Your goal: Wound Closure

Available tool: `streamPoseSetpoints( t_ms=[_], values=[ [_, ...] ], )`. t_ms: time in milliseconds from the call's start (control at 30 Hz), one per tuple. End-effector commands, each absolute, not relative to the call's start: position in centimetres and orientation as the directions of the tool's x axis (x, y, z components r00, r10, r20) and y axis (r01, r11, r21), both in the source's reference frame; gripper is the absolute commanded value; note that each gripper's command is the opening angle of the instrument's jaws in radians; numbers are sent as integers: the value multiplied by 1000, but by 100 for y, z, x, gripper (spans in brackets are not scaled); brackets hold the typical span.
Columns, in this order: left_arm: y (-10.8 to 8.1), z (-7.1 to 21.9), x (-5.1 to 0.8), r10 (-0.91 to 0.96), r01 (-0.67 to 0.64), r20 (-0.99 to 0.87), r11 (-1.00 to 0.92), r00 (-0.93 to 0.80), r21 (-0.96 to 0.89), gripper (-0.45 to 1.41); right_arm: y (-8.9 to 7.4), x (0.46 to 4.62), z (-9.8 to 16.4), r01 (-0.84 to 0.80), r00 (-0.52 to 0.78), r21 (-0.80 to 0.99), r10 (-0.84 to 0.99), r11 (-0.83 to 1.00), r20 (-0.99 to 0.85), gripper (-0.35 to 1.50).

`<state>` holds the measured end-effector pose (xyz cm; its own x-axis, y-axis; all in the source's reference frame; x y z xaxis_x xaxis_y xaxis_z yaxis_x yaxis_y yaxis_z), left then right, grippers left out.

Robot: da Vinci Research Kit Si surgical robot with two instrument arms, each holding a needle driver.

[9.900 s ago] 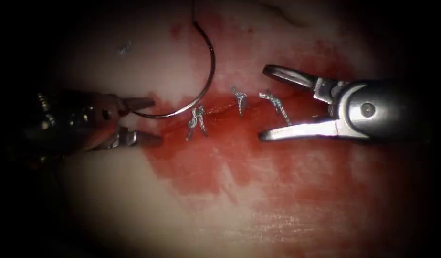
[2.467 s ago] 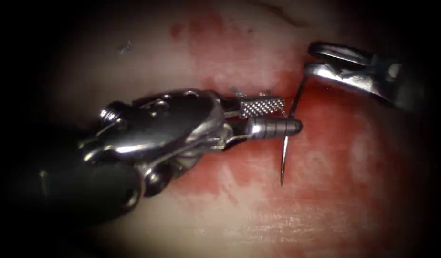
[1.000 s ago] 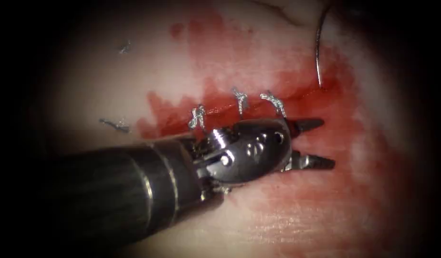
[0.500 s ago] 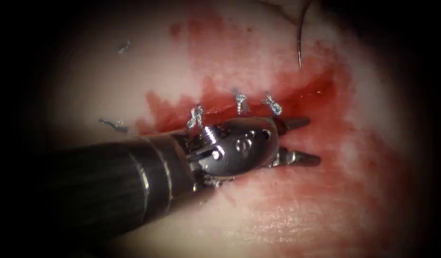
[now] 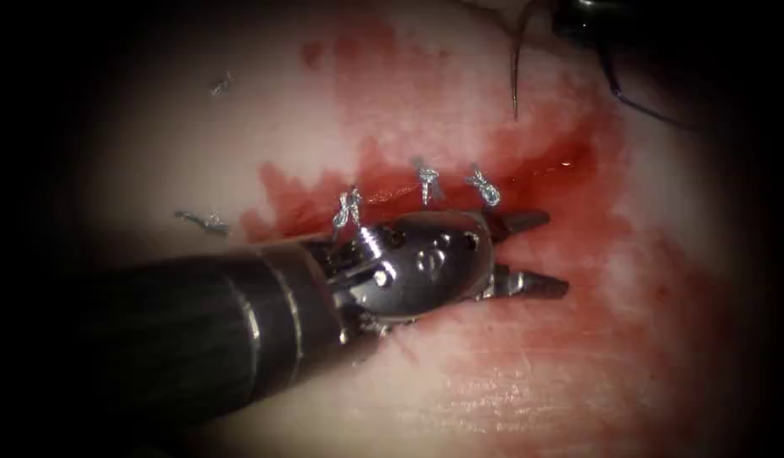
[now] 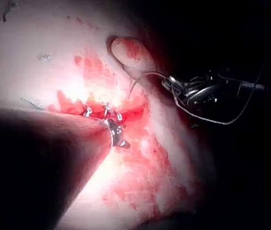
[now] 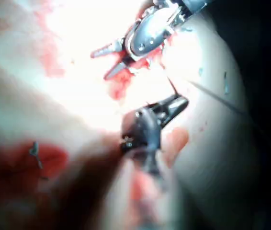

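Three knotted stitches (image 5: 426, 182) already sit in a row across the cut (image 5: 460, 188) in the tissue (image 5: 239, 127). To the right of the last knot, the cut lies open and wet with red fluid (image 5: 570, 157), so probably at least one more stitch to go there.

Left claw (image 5: 536, 252) low over the tissue, just right of the last knot and just below the cut. Two jaws apart, holding nothing. In the right wrist view, same left claw (image 7: 107, 60) with both tips spread wide.

Right claw (image 5: 583, 13) far up at the dark edge, above the right end of the cut. Clamped on the curved needle (image 5: 517, 64) near its back end, as far as can be made out in the dark. Needle hangs down from there with its sharp tip pointing at the tissue, just above the open part of the cut. Not in the tissue. Dark thread (image 5: 638, 97) trails off from the right claw to the right.

Two cut ends of thread (image 5: 204, 222) lie on the pale tissue to the left.
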<state>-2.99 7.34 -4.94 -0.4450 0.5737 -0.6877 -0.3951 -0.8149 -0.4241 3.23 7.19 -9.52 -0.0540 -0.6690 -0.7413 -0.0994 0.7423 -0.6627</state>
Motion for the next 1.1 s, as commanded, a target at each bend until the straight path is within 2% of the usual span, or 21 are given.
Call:
streamPoseSetpoints(
  t_ms=[33, 1100],
  values=[
    [740, -492, -303, 577, -395, -687, -813, -442, -428, 71, 718, 331, -944, -97, -55, -669, -675, 737, -735, -35],
    [738, -493, -302, 576, -395, -687, -813, -442, -428, 71, 708, 320, -961, -127, -35, -692, -701, 711, -713, -35]
  ],
)
